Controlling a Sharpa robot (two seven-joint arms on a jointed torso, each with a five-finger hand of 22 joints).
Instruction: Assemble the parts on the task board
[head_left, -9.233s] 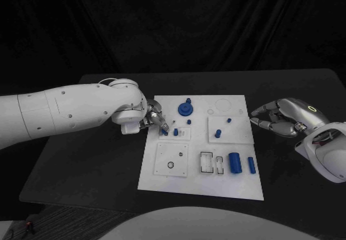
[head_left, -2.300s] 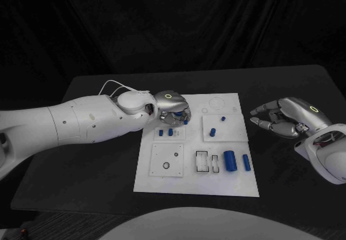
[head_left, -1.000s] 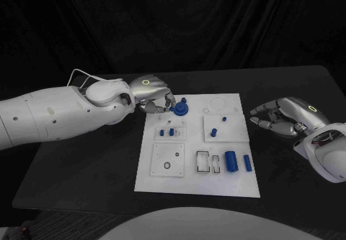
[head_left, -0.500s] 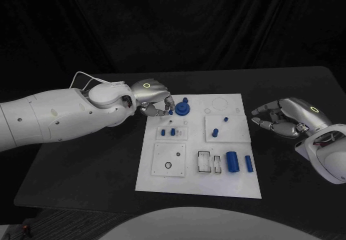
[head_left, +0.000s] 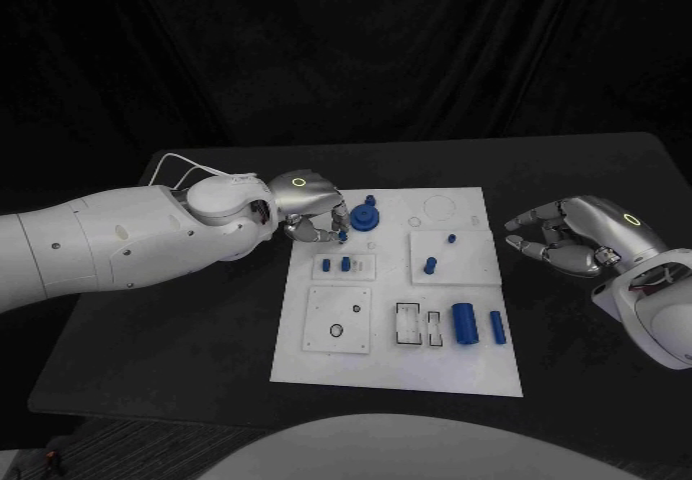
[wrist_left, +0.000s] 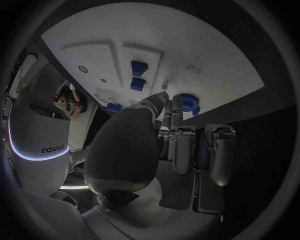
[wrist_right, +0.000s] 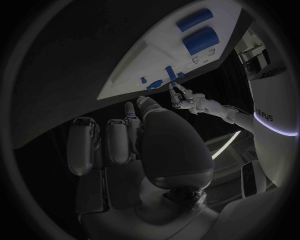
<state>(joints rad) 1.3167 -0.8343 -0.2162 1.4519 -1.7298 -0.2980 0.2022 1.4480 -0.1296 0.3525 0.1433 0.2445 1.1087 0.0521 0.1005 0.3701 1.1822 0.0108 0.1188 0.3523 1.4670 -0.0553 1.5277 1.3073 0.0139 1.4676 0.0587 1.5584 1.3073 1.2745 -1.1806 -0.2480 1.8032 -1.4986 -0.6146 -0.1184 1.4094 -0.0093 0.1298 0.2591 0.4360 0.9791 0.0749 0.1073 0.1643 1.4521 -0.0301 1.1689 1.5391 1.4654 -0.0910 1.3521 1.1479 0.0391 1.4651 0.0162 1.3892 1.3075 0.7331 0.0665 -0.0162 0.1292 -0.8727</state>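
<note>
Task board (head_left: 397, 375), white plate, mid-table. Blue gear-like part (head_left: 366, 217) at board's far edge: judged light, rigid, smooth; best pinched by its top knob. Left hand (head_left: 310, 212) beside it, fingers curled, a small blue peg between the fingertips. Right hand (head_left: 577, 240) off board's right edge, fingers apart, empty. Left wrist view adds fingertips (wrist_left: 164, 96) just short of the part.

Task board (head_left: 397, 375) at centre of the bench (head_left: 173, 330), left robot hand (head_left: 310, 212) at its upper-left corner, right robot hand (head_left: 577, 240) off its right edge.

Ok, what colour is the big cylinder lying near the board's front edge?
Blue. The big cylinder shows best in the head view.
</note>
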